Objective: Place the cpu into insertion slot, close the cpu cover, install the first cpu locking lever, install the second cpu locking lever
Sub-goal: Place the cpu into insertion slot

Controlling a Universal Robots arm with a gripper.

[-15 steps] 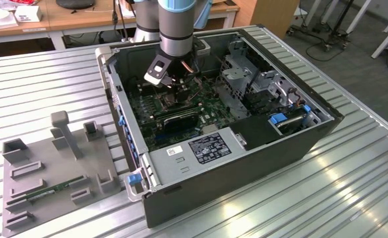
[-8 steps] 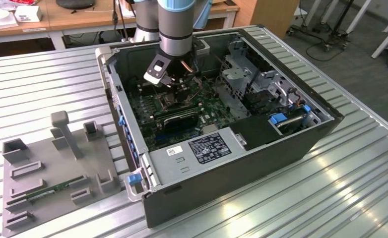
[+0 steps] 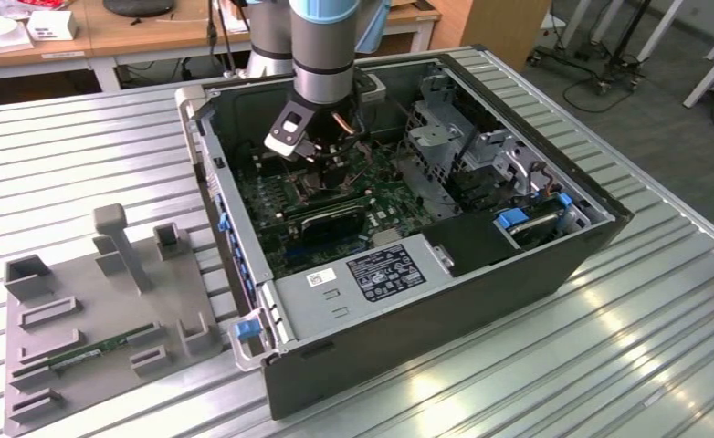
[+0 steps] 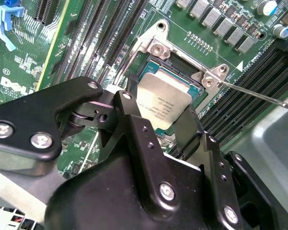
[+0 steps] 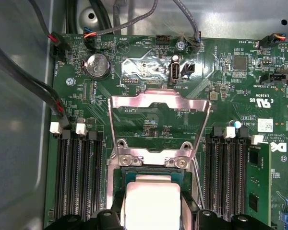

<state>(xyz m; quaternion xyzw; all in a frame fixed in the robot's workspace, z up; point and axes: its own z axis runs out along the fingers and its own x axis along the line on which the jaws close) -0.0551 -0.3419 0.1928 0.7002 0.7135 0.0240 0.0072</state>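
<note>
1. Silvery cpu (image 4: 165,98) is hovering, seemingly a little tilted, just over the insertion slot (image 4: 180,64), at the exterior view's upper middle.
2. Gripper (image 4: 159,109) is pinching its opposite edges, fingers partly closed.
3. Cpu cover (image 5: 158,101) is standing open. I'd say a crooked seating is risking bent socket pins.

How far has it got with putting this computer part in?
Nothing looks finished. In hand: the gripper grips the chip right at the socket; whether it is fully seated, I can't tell. Left: the cover stands flipped open, and a lever sticks out unlatched.
</note>
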